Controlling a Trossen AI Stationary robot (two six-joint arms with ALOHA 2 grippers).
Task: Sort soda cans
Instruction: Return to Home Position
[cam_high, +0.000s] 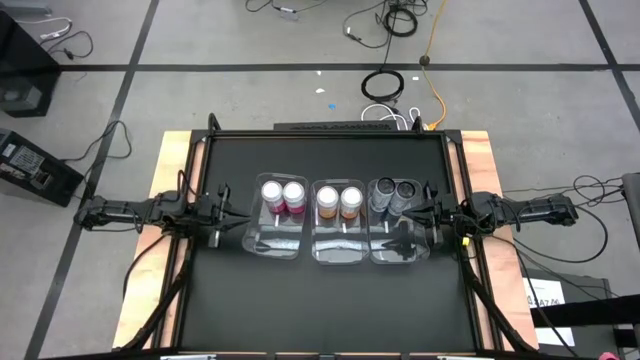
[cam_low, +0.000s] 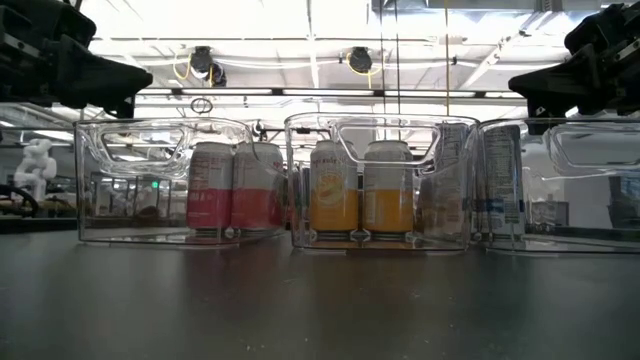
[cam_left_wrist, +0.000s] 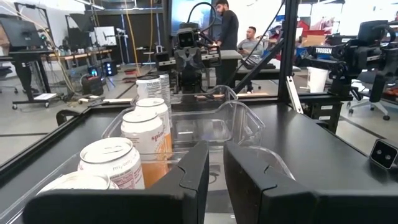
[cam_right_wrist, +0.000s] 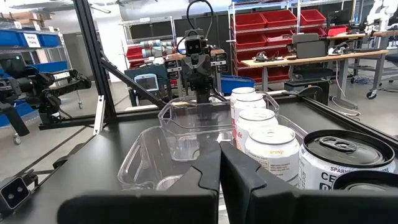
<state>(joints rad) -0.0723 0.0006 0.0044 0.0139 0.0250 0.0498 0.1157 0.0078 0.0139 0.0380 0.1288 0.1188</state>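
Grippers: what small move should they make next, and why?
Probably draw both arms back outward to rest: pink cans, orange cans and dark cans already stand in separate clear bins, and the left gripper and right gripper hold nothing.

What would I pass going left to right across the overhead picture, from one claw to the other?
The left claw → two pink cans → two orange cans → two dark cans → the right claw.

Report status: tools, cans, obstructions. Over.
Left tool shut, empty, outside left bin. Right tool shut, empty, outside right bin. Pink pair, orange pair, dark pair each binned. No obstruction seen.
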